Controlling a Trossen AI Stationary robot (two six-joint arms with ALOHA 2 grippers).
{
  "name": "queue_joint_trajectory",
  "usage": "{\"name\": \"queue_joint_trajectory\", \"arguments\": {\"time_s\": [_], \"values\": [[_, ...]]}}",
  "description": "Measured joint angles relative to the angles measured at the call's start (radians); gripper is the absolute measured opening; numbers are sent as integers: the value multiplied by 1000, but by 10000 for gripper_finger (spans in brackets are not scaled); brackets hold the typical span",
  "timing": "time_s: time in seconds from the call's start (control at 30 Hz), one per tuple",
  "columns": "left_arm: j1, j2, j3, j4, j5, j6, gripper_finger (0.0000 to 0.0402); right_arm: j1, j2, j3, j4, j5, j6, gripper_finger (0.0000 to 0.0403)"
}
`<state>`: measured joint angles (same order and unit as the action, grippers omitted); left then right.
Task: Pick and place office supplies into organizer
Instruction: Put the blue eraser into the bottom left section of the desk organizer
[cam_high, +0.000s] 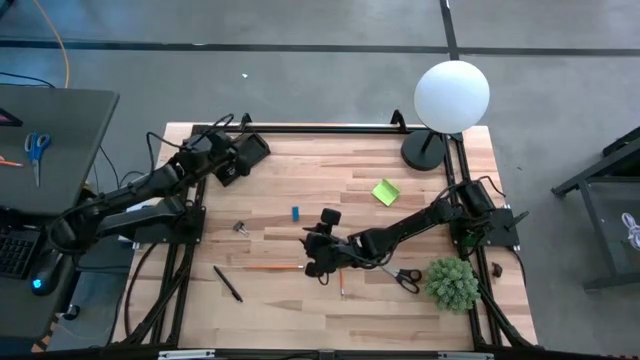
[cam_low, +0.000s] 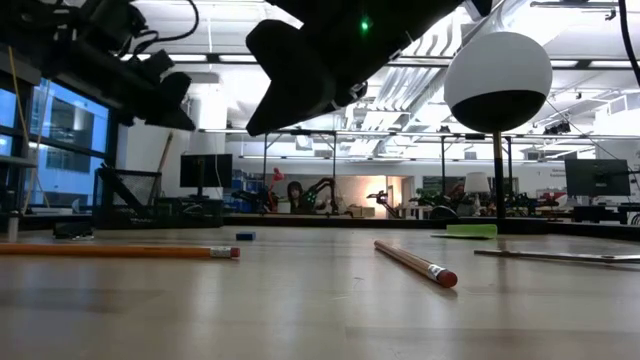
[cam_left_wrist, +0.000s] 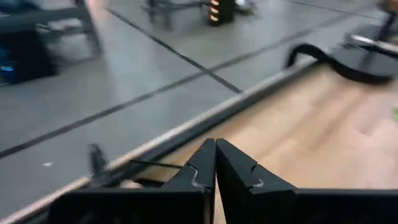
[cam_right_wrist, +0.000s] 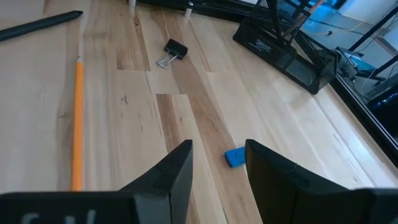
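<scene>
The left gripper (cam_left_wrist: 216, 163) hangs over the far left corner of the wooden table (cam_high: 400, 300), near the table's back edge, its two dark fingers pressed together with nothing between them. The right gripper (cam_right_wrist: 219, 163) sits low over the middle of the table, its fingers parted and empty, with the blue eraser (cam_right_wrist: 235, 156) lying on the wood in the gap just ahead of them.

The black mesh organizer (cam_right_wrist: 283, 51) stands at the far left of the table, close to the left gripper; the right wrist view shows it resting on the wood against the table's frame. What it holds cannot be made out.

The supplies lie scattered. A black binder clip (cam_high: 240, 228) lies left of centre, and an orange pencil (cam_high: 270, 267) lies flat beside the right gripper. A black pen (cam_high: 227, 284) rests at an angle near the front left. A second pencil (cam_low: 415, 262) with a red eraser tip lies close under the right arm, and black-handled scissors (cam_high: 402, 277) lie further right, next to a small green plant (cam_high: 452, 283). The lime-green sticky-note pad (cam_high: 386, 191) sits toward the back right, near the lamp (cam_high: 451, 96) with a white globe.

No brand, label or writing is legible on any item.
</scene>
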<state>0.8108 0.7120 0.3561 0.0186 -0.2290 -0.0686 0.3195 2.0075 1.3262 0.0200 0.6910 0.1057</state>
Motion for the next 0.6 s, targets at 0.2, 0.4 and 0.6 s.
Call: {"name": "queue_joint_trajectory", "arguments": {"time_s": [0.2,0.4,0.6], "values": [[1,2,1,-55,-220,-32,1,-1,0,0,-23,2,16,138],[0,-3,0,-94,-206,-63,0,2,0,0,-38,2,27,138],[0,-54,7,-93,-66,-119,0,2,0,0,-38,13,28,138]]}}
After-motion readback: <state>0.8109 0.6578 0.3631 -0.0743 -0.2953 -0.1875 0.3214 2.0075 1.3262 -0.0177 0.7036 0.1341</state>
